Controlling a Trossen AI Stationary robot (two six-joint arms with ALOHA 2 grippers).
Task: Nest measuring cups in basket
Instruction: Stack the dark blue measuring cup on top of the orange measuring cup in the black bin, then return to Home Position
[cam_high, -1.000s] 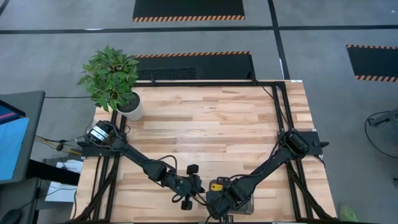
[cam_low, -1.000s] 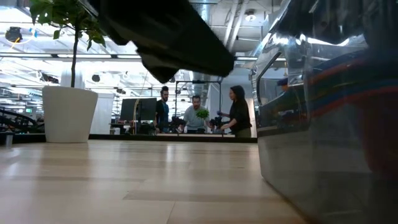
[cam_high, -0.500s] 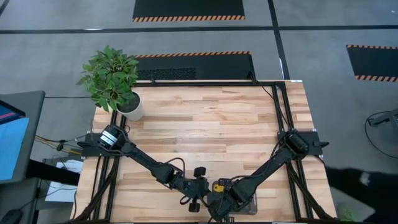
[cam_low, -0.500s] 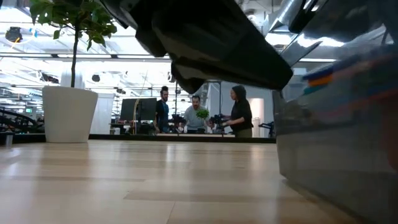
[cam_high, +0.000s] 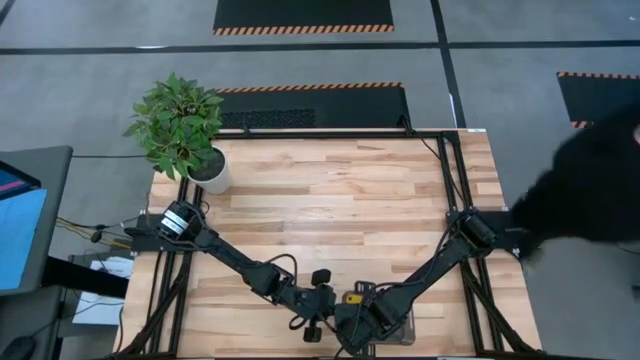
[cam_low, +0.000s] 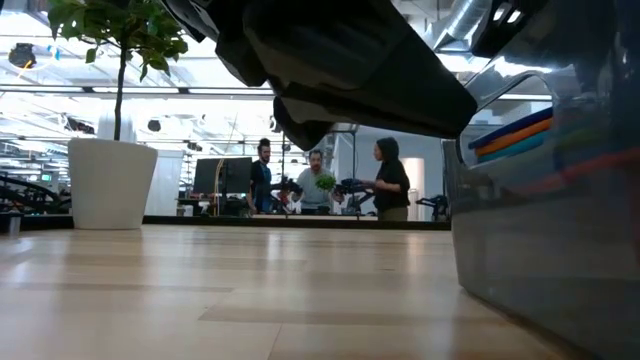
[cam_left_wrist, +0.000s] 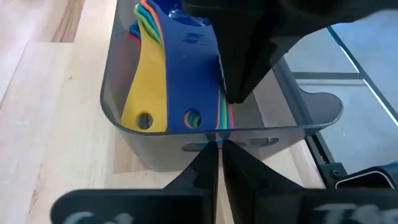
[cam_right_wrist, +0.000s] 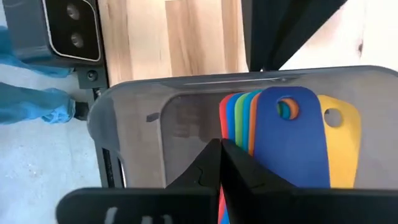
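One basket (cam_left_wrist: 118, 118) | seven visible measuring cups (cam_left_wrist: 189, 68) nested inside

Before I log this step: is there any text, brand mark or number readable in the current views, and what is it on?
None can be read.
measuring cups: handles show no print, only hanging holes.
basket: no label visible.
left gripper, closed at the basket rim: pale marks on its body, cut off and blurred, unreadable.
right gripper, closed over the cup handles: similar pale marks, unreadable.
camera module beside the table: no lettering legible.
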